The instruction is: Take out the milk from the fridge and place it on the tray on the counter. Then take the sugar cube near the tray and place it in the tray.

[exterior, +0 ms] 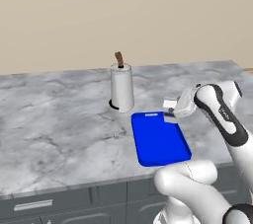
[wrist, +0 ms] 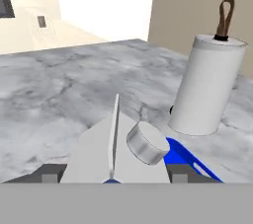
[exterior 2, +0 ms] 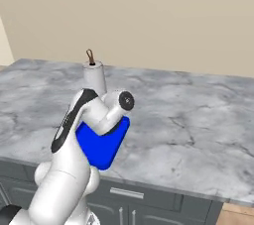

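**Hand view: tool clamped on the carton at the tray's far corner**

Hand view has the tool point(wrist: 113, 174) closed around the small white gabled milk carton point(wrist: 96, 154). One dark finger tip point(wrist: 49, 173) stands on each side of the carton. The carton's ridge runs up the middle of the picture, its round grey cap point(wrist: 147, 144) sits on the slope to the right, and a sliver of its blue band shows at the bottom edge.

In the left base view the tool point(exterior: 173, 109) and the milk carton point(exterior: 169, 103) are at the far right corner of the flat bright blue rectangular tray point(exterior: 159, 141). I cannot tell whether the carton rests on the tray or hangs just above it.

The tray lies on the grey-white veined marble surface point(exterior: 59, 114), close to its front edge. A tall white paper-towel roll with a brown spindle point(exterior: 121, 87) stands upright just beyond the tray's far left corner. Dark grey cabinets with metal handles point(exterior: 33, 205) run under the surface.

In the right base view the white arm covers most of the tray point(exterior 2: 101, 152), and the roll point(exterior 2: 94, 78) rises behind it.
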